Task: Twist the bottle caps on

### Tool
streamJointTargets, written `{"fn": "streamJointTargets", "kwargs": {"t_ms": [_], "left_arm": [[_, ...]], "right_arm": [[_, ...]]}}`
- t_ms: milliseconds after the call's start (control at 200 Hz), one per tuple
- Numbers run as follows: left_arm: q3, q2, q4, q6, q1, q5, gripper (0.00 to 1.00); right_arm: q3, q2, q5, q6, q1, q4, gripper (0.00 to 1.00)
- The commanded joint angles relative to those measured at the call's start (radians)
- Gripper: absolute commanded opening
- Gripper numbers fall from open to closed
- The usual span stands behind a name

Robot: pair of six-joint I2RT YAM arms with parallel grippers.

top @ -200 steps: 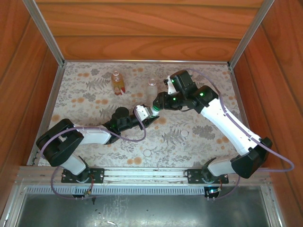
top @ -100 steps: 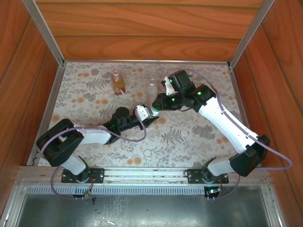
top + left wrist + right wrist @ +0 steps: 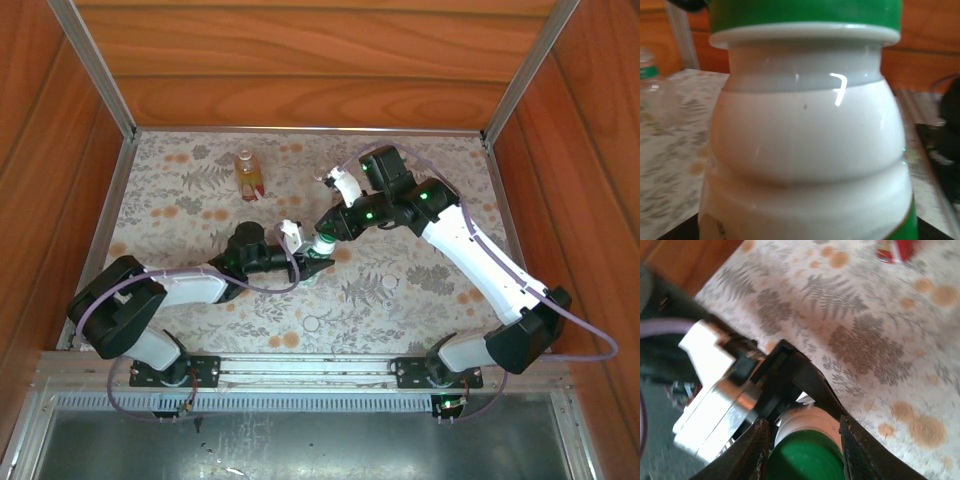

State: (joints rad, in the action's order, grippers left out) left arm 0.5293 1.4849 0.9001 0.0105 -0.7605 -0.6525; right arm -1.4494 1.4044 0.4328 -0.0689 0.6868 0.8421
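A white bottle (image 3: 810,150) with green print is held up above the middle of the table, and my left gripper (image 3: 306,262) is shut on its body. In the right wrist view the left gripper's black fingers (image 3: 805,372) wrap the white bottle (image 3: 812,417). A dark green cap (image 3: 805,12) sits on its neck. My right gripper (image 3: 805,450) reaches down from above, shut on the green cap (image 3: 805,462), with one finger (image 3: 756,452) pressed to each side. In the top view the right gripper (image 3: 323,225) sits just above the left one.
An amber bottle (image 3: 247,172) with a red label stands at the back, left of centre. Two loose white caps (image 3: 389,283) (image 3: 311,323) lie on the floral mat nearer the bases. A clear bottle (image 3: 655,95) stands beyond the white one. Wooden walls enclose the table.
The right gripper has moved a little sideways, narrowed its jaws and turned at the wrist. The left arm has shifted the white bottle a little toward the near edge.
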Motion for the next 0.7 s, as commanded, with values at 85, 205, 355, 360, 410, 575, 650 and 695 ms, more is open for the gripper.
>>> {"fn": "streamJointTargets", "kwargs": {"t_ms": [85, 205, 355, 360, 410, 575, 650, 695], "left_arm": [[0.009, -0.081, 0.062, -0.137, 0.03, -0.165, 0.53], [0.006, -0.086, 0.062, -0.141, 0.037, -0.129, 0.53], [0.006, -0.054, 0.062, -0.131, 0.054, -0.184, 0.53], [0.007, -0.054, 0.062, -0.132, 0.055, -0.189, 0.53], [0.013, -0.047, 0.06, -0.142, 0.06, -0.239, 0.53], [0.029, -0.052, 0.06, -0.148, 0.064, -0.341, 0.53], [0.031, -0.063, 0.06, -0.14, 0.064, -0.359, 0.53], [0.03, -0.067, 0.06, -0.134, 0.064, -0.358, 0.53]], "right_arm": [[-0.05, 0.014, 0.231, -0.389, 0.013, 0.205, 0.18], [-0.082, 0.033, 0.173, -0.35, 0.012, 0.199, 0.3], [-0.015, -0.04, 0.145, -0.244, 0.012, 0.039, 0.51], [-0.012, -0.045, 0.144, -0.242, 0.011, 0.033, 0.51], [0.035, -0.082, 0.139, -0.212, 0.007, -0.037, 0.57], [0.146, -0.162, 0.219, -0.215, -0.015, -0.149, 0.65], [0.159, -0.162, 0.242, -0.188, -0.033, -0.161, 0.65], [0.154, -0.156, 0.266, -0.178, -0.039, -0.158, 0.63]]}}
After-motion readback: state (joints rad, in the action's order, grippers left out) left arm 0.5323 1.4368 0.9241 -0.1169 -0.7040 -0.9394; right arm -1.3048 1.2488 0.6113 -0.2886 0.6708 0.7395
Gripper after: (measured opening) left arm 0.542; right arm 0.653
